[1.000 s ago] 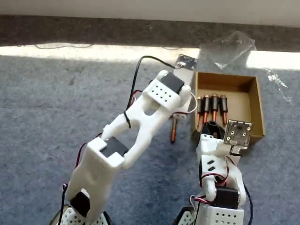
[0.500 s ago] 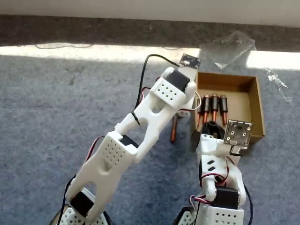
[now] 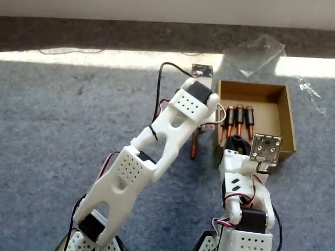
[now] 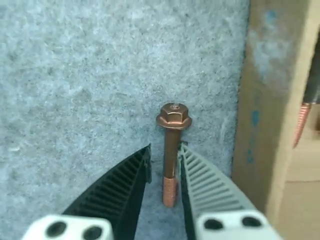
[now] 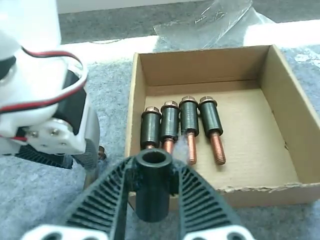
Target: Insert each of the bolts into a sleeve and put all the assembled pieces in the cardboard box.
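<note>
Left gripper (image 4: 165, 149) straddles copper flange bolt (image 4: 171, 157), fingers apart, slim gap each side. Bolt flat on grey carpet (image 4: 90, 75), just beside cardboard box (image 4: 265, 100) wall.

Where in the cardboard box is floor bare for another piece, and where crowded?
Bare: the floor between the rightmost of the four assembled pieces and the right wall of the cardboard box. Crowded: along its left wall.

Some carpeted indoor room: grey carpet (image 3: 52, 130) meeting a pale wall (image 3: 157, 8).
</note>
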{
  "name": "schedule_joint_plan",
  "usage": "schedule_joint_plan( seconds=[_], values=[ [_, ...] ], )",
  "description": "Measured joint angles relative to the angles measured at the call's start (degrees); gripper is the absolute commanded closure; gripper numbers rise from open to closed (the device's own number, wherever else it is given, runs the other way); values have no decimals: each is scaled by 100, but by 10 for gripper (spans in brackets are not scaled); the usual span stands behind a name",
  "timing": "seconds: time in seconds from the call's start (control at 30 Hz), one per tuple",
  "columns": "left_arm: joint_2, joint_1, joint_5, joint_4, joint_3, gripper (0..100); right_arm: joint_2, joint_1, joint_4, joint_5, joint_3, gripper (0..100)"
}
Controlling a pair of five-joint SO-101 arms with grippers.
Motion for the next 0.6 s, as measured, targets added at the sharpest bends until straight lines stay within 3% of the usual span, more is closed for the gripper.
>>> schedule_joint_plan(
  seconds=[0.6],
  values=[
    [501, 35, 9, -193, -114, 905, 0, 0, 0, 0, 0, 994]
  ],
)
